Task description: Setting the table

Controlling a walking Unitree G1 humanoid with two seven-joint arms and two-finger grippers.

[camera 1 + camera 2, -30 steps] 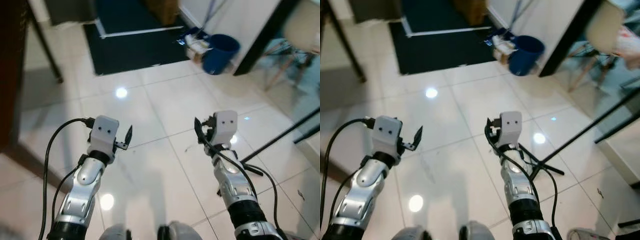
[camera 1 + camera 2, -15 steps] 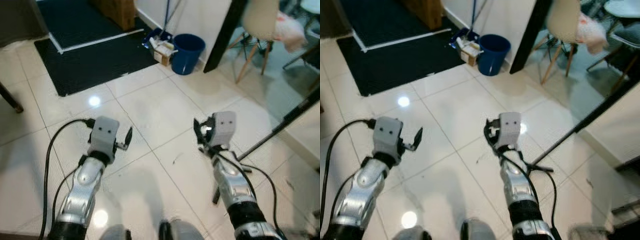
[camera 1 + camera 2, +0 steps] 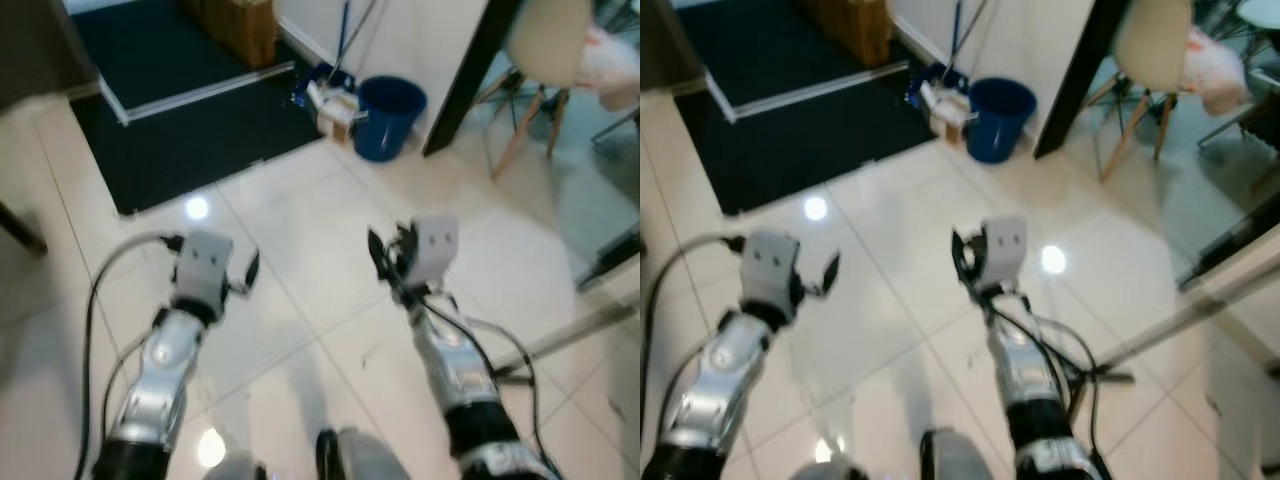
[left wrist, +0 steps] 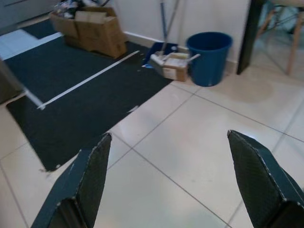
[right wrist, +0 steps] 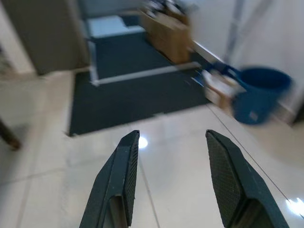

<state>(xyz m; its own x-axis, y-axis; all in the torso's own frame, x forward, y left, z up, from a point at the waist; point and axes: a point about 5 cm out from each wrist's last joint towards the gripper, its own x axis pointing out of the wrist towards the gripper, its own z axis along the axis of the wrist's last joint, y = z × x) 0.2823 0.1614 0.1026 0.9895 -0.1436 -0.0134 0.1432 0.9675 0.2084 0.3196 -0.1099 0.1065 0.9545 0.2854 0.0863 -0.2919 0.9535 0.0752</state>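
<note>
Nearest: left gripper (image 4: 166,185), fingers (image 4: 85,185) spread wide, holding nothing; right gripper (image 5: 171,183), fingers (image 5: 118,180) apart, holding nothing. Both are raised over the white tiled floor (image 3: 300,240). Beyond: black mat (image 3: 190,120). Farther: blue bucket (image 3: 388,118) by the wall, small box (image 3: 335,110) just beside it, cardboard boxes (image 4: 90,31), pale chair (image 3: 1150,60). No tableware can be made out.

Left gripper (image 4: 173,183): 2 black fingers (image 4: 85,183) spread wide over pale floor tiles (image 4: 190,156). Blue bucket (image 4: 208,57) near a white wall; cardboard boxes (image 4: 90,31) and dark mat (image 4: 71,95) beyond.
</note>
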